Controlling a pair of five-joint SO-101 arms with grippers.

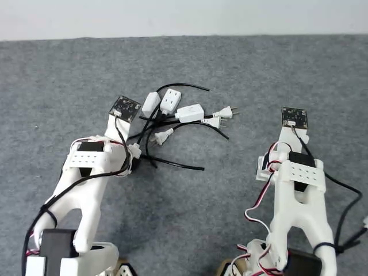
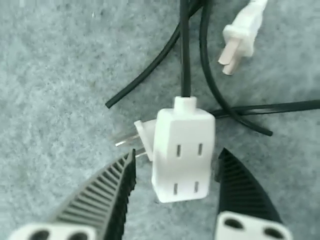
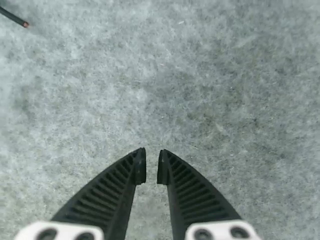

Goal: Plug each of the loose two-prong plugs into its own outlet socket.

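Note:
A white outlet socket block (image 2: 182,155) with two pairs of slots lies on the grey carpet on a black cord. My left gripper (image 2: 176,156) is open and straddles it, one finger (image 2: 117,187) on each side, with small gaps to the block. A white two-prong plug (image 2: 137,137) lies against that block's side. Another loose plug (image 2: 240,37) rests farther off. From above, three white socket blocks (image 1: 170,99) cluster with tangled cords, and loose plugs (image 1: 224,113) (image 1: 163,137) lie around them. My right gripper (image 3: 151,167) is shut over bare carpet, holding nothing.
Black cords (image 1: 172,164) loop across the carpet between the arms. A cut cord end (image 3: 20,21) lies a little way from the right gripper. Bare carpet (image 1: 241,184) stretches around the right arm (image 1: 296,172) and in front of both arms.

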